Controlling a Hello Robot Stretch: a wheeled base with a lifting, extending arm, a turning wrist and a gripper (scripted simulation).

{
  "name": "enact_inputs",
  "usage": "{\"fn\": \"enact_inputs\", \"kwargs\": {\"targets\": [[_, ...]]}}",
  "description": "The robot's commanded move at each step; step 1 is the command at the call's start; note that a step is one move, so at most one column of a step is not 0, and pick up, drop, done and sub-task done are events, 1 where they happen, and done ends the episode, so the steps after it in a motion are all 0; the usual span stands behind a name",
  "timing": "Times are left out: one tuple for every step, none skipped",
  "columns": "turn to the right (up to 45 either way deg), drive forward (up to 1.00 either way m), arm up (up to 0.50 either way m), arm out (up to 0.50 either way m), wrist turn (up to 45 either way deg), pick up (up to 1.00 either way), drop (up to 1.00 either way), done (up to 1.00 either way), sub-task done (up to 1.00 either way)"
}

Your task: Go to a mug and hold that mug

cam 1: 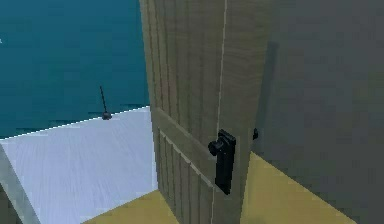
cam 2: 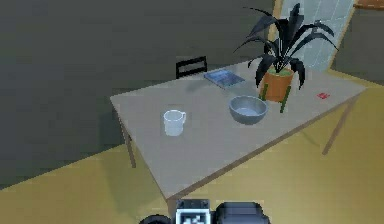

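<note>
The white mug point(cam 2: 175, 122) sits upright on the grey table point(cam 2: 150, 155), toward its left end. A grey bowl point(cam 2: 248, 109) is off to its right and a potted plant point(cam 2: 280, 62) stands behind that. The gripper point(cam 2: 157, 218) peeks in at the bottom edge, short of the table, so the mug lies straight out from it. Can't tell whether it's holding anything.

wooden door point(cam 1: 195, 80) beside a dark wall point(cam 1: 330, 90), grey table point(cam 2: 220, 145) on yellow floor point(cam 2: 320, 190)
</note>
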Motion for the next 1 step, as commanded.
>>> {"fn": "enact_inputs", "kwargs": {"targets": [[0.0, 0.00, 0.00, 0.50, 0.0, 0.00, 0.00, 0.00, 0.00]]}}
